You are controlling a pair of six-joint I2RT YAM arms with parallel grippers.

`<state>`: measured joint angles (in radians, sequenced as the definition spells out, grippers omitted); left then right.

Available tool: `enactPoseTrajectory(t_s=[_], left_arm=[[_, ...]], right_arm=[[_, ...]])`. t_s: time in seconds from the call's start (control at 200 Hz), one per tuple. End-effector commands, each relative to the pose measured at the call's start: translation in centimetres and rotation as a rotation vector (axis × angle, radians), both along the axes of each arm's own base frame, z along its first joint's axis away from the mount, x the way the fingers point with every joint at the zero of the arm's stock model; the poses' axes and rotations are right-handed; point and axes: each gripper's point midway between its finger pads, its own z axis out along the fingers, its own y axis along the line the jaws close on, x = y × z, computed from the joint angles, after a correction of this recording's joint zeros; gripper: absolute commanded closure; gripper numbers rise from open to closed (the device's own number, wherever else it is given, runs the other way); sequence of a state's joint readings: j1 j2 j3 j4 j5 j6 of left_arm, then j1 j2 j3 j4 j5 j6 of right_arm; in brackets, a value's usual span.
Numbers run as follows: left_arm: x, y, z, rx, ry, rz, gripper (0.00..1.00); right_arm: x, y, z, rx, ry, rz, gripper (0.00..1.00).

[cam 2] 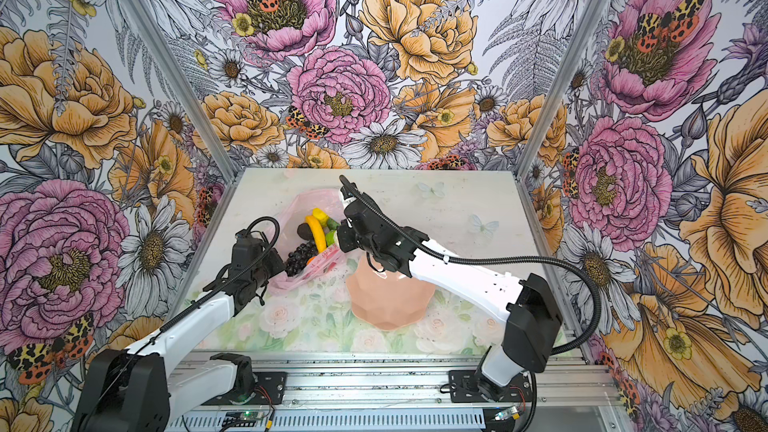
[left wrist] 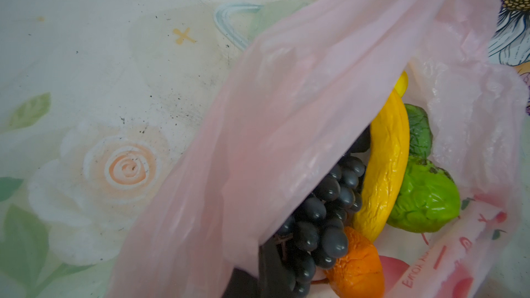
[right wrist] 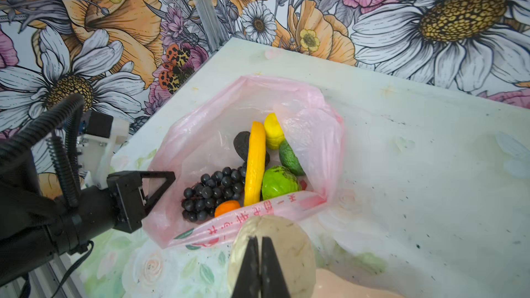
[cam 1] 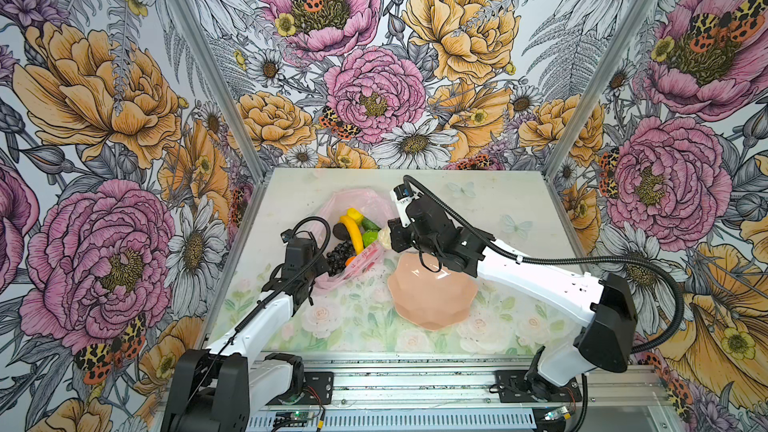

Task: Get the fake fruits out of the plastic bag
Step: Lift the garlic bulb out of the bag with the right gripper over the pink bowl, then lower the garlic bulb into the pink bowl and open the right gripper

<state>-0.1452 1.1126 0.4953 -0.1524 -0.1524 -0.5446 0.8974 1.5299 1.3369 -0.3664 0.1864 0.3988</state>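
Pink plastic bag (cam 1: pixel 358 198) lies open on the left half of the table (cam 1: pixel 478 201), beside the peach bowl (cam 1: pixel 432 297), fake fruits (right wrist: pixel 255 161) heaped inside. The left gripper (right wrist: pixel 167 177) pinches the bag's rim. The right gripper (right wrist: pixel 259 240), jaws closed, touches the cream-white lumpy piece (right wrist: pixel 289 242) just outside the bag.

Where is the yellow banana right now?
In both top views the banana lies inside the pink plastic bag, a bit left of the middle, between the dark grape bunch and the bright green fruit.
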Motion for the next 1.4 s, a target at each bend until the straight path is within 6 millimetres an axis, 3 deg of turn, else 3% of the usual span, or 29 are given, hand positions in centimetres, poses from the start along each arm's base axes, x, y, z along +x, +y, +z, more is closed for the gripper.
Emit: enactPoseTrajectory(t_s=[0.0, 0.18, 0.565, 0.921, 1.311, 1.396], left_arm=[[0.0, 0.4, -0.1, -0.003, -0.014, 0.018, 1.00], [0.0, 0.3, -0.1, -0.002, -0.015, 0.016, 1.00], [0.1, 0.3, -0.2, -0.005, -0.011, 0.013, 1.00], [0.1, 0.3, -0.2, -0.005, -0.012, 0.013, 1.00], [0.1, 0.3, -0.2, -0.005, -0.010, 0.013, 1.00], [0.1, 0.3, -0.3, -0.005, -0.010, 0.013, 1.00]], right_arm=[[-1.3, -3.0, -1.9, -0.069, 0.023, -0.050, 1.00], [-3.2, -5.8, -5.3, -0.105, 0.106, -0.094, 1.00], [-5.8, -9.3, -10.7, -0.141, 0.238, -0.166, 1.00], [-5.2, -11.0, -12.9, -0.174, 0.270, -0.227, 1.00], [-4.7, -11.0, -14.5, -0.190, 0.293, -0.237, 1.00], [-4.6, -11.2, -14.5, -0.194, 0.289, -0.245, 0.91]])
